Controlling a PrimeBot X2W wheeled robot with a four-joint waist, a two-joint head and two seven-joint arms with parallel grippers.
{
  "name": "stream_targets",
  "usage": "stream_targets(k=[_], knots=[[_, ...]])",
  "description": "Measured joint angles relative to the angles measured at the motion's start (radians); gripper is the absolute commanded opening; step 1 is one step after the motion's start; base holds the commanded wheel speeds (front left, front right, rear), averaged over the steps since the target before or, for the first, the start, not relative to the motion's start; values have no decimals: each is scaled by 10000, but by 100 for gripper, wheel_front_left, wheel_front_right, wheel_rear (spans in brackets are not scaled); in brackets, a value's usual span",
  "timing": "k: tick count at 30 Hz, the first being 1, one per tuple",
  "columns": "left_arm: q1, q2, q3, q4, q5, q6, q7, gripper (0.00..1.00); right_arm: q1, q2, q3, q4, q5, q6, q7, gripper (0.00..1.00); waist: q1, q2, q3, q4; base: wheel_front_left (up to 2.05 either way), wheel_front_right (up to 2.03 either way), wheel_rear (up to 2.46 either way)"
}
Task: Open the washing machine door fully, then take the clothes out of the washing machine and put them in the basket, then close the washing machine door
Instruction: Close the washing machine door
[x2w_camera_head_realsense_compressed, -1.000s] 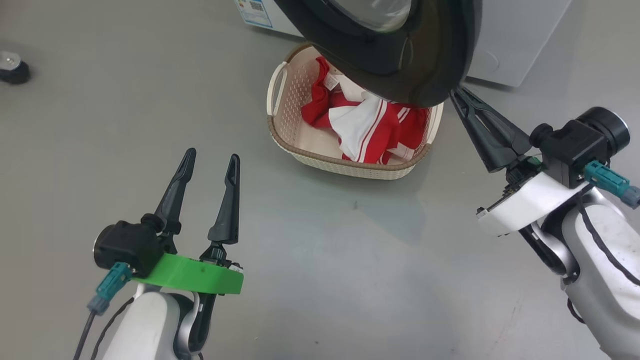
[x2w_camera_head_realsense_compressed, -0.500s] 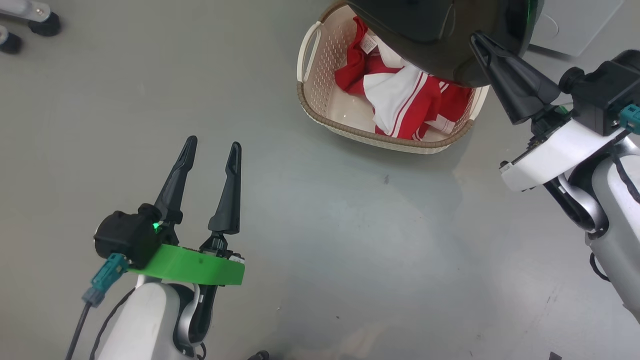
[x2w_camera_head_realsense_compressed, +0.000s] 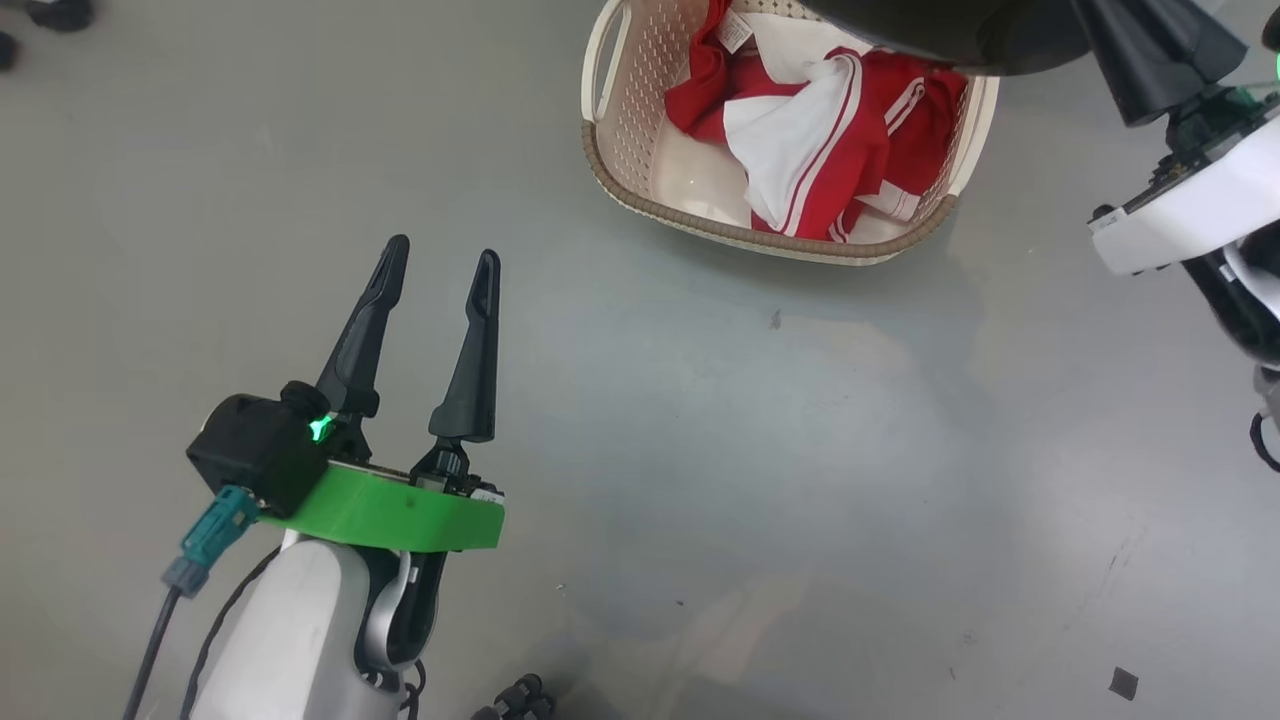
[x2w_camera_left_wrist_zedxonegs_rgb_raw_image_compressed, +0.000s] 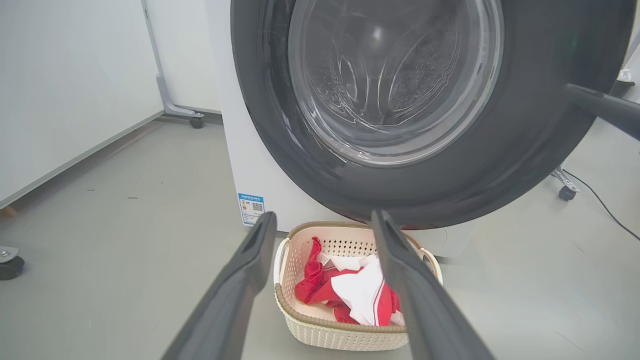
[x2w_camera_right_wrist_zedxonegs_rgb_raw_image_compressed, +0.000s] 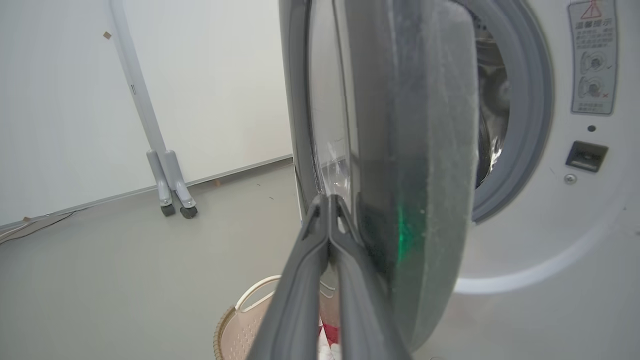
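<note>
The washing machine door (x2w_camera_left_wrist_zedxonegs_rgb_raw_image_compressed: 435, 190), black-rimmed with a bulging glass centre, stands part open over the basket (x2w_camera_left_wrist_zedxonegs_rgb_raw_image_compressed: 300, 305). In the right wrist view the door (x2w_camera_right_wrist_zedxonegs_rgb_raw_image_compressed: 415, 150) is edge-on before the washing machine (x2w_camera_right_wrist_zedxonegs_rgb_raw_image_compressed: 550, 225) and its grey porthole. My right gripper (x2w_camera_right_wrist_zedxonegs_rgb_raw_image_compressed: 327, 200) is shut, with its tips against the door's outer side by the rim. The red and white clothes (x2w_camera_head_realsense_compressed: 800, 130) lie in the cream basket (x2w_camera_head_realsense_compressed: 740, 235). My left gripper (x2w_camera_head_realsense_compressed: 443, 255) hangs open and empty over the floor, short of the basket.
A blue sticker (x2w_camera_left_wrist_zedxonegs_rgb_raw_image_compressed: 251, 207) marks the machine's lower front. Wheeled stand legs (x2w_camera_right_wrist_zedxonegs_rgb_raw_image_compressed: 170, 200) and white panels stand at the left. There is a caster (x2w_camera_left_wrist_zedxonegs_rgb_raw_image_compressed: 10, 260) at the far left, and a cable (x2w_camera_left_wrist_zedxonegs_rgb_raw_image_compressed: 600, 205) runs along the floor at the right.
The head camera has shifted, so basket and door sit higher in its picture. My right gripper stays shut at the door's rim and has moved sideways with it. The left gripper stays open.
</note>
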Motion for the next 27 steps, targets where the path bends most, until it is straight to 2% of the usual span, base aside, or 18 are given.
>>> stream_targets(k=[6,20,27], knots=[[-261,-10,25,-167,-150,73,-2,100,-836,-65,-186,96,422,0,42,0,0,0,389,-85,0,0,0],[-820,-50,-418,-370,-794,134,-2,100,-3134,-1206,-159,439,431,0,732,0,1,0,1396,20,0,0,0],[-907,-52,-418,-428,-968,215,-2,100,-4158,-1329,96,616,644,0,1072,0,1,0,1742,164,0,0,0]])
